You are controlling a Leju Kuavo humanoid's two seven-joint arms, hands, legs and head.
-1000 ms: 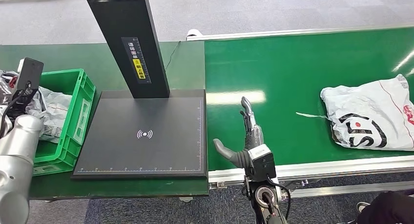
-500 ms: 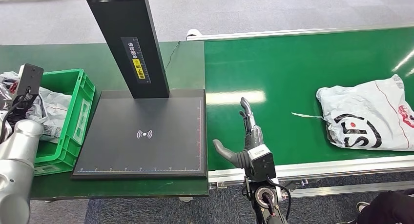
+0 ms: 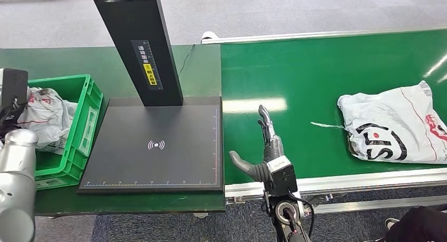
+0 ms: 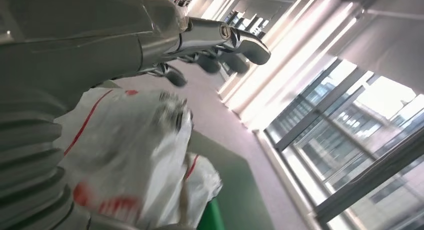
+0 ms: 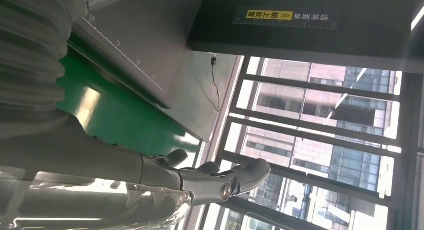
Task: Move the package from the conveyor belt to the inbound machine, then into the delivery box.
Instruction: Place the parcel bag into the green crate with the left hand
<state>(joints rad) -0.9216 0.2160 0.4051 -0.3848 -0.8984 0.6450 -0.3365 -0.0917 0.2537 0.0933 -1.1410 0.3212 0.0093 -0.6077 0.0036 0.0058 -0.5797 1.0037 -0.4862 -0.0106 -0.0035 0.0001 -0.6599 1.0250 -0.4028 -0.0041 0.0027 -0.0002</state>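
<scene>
Right hand [image 3: 266, 147] released, waiting over conveyor belt [image 3: 316, 73]; left hand [image 4: 210, 44] state unclear. Risk: mistimed grab, slick package [image 3: 395, 126] slips.

My right arm comes up from the bottom of the head view, wrist camera block just behind the right hand [image 3: 265, 152]. That hand is flat and empty, fingers [image 3: 267, 127] straight and pointing away from me, thumb [image 3: 240, 162] stuck out toward my left. In the right wrist view the fingers [image 5: 235, 177] lie extended too. My left arm [image 3: 17, 189] shows as a silver forearm at the left edge. In the left wrist view the left hand [image 4: 200, 44] has its fingers spread, gripping nothing.
</scene>
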